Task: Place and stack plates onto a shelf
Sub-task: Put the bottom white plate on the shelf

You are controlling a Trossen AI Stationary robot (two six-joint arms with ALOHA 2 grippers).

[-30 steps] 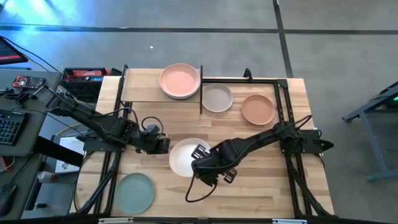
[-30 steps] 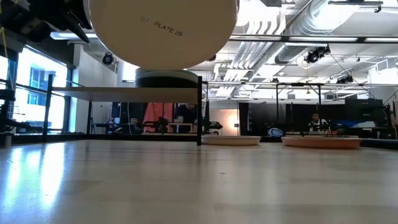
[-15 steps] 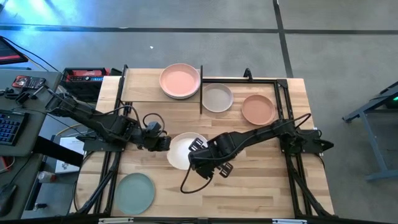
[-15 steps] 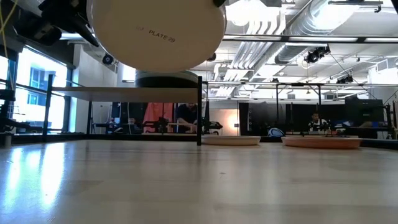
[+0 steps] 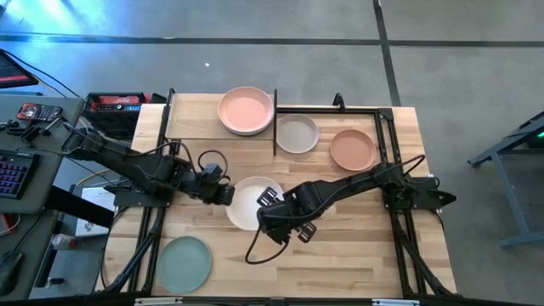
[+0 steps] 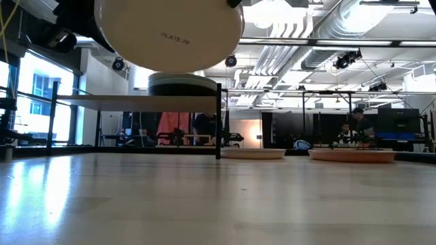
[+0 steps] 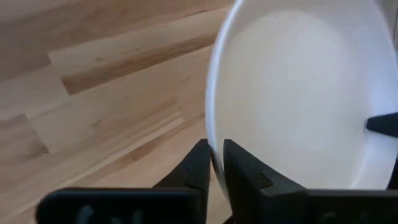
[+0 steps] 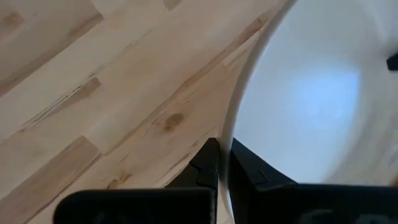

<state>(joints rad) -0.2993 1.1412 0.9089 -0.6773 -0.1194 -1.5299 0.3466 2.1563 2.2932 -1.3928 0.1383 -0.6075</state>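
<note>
A white plate (image 5: pixel 252 204) is held aloft over the middle of the table (image 5: pixel 357 255), its rim clamped by both the left gripper (image 5: pixel 223 195) and the right gripper (image 5: pixel 270 206). A handover appears under way; release by one gripper is called for next, before the shelf (image 5: pixel 191 127) at the far edge is reached.
</note>
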